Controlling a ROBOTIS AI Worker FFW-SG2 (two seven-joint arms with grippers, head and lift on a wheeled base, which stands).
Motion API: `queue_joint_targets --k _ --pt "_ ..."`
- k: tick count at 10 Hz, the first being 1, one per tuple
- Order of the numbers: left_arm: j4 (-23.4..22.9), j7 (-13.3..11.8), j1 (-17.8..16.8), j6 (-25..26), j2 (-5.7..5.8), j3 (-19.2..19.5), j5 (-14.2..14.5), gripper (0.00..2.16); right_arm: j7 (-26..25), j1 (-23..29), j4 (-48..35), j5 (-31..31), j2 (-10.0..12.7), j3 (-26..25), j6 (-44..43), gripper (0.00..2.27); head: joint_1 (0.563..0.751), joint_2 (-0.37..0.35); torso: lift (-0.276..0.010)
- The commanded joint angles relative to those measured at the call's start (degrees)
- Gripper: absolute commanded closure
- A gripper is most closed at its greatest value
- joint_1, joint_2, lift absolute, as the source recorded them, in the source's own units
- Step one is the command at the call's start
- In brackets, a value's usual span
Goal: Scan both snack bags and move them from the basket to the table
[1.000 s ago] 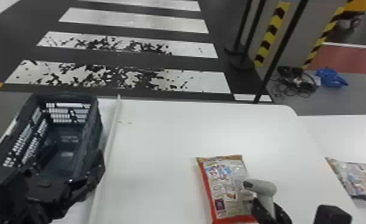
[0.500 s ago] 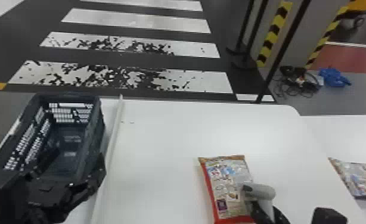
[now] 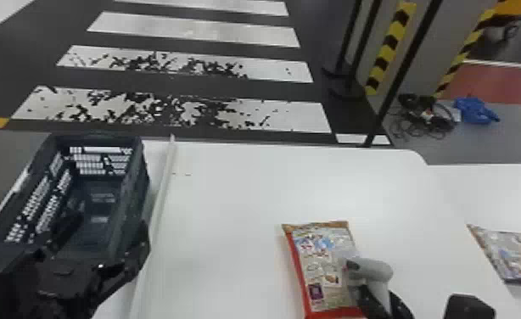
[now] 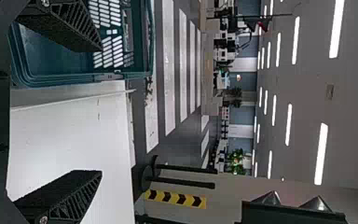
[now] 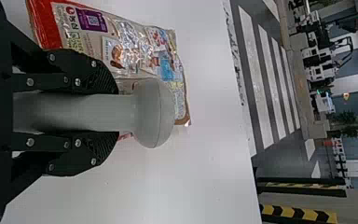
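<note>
A smooth white counter with a rounded corner (image 3: 238, 191) stands before dark grey flooring (image 3: 1, 72) painted with broad white stripes (image 3: 196, 25), the nearer two flecked black. At the head view's right are slim black posts (image 3: 362, 46) on round bases, a grey wall (image 3: 438, 51) edged with yellow-and-black hazard bands (image 3: 385, 51), and brick-red flooring (image 3: 497, 82). Long white lights (image 4: 337, 28) line the grey ceiling (image 4: 303, 88), and leafy green plants (image 4: 237, 161) stand near blue-grey wall panels (image 4: 242, 115).

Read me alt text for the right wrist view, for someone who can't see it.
The robot's black right gripper holds a grey handheld scanner with a rounded head above a white table. A printed snack bag with a red end lies there, partly hidden by the scanner and gripper. Beyond the table's edge is white-striped dark floor.
</note>
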Motion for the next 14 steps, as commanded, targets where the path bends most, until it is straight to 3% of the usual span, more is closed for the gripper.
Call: queue_joint_targets --k 1,6,9,14 --pt "-0.34 0.0 0.29 0.0 0.0 0.0 -0.19 0.05 -0.06 -2.11 0.19 0.73 -0.4 -0.74 0.09 2.25 0.695 -0.142 -0.098" --pt "-0.34 -0.26 0.46 0.88 0.0 -0.7 -0.9 0.05 -0.06 -15.47 6.08 4.78 -0.84 -3.72 4.83 2.25 0.695 -0.201 -0.098" --pt "-0.43 -0.35 0.99 1.06 0.0 -0.62 -0.98 0.05 -0.06 -21.89 14.43 8.38 -1.19 -3.11 5.54 2.25 0.695 -0.219 -0.098" --pt "-0.43 -0.53 0.9 1.23 0.17 -0.79 -0.98 0.05 -0.06 -24.08 21.64 10.84 -2.07 -3.11 4.66 2.24 0.695 -0.254 -0.098"
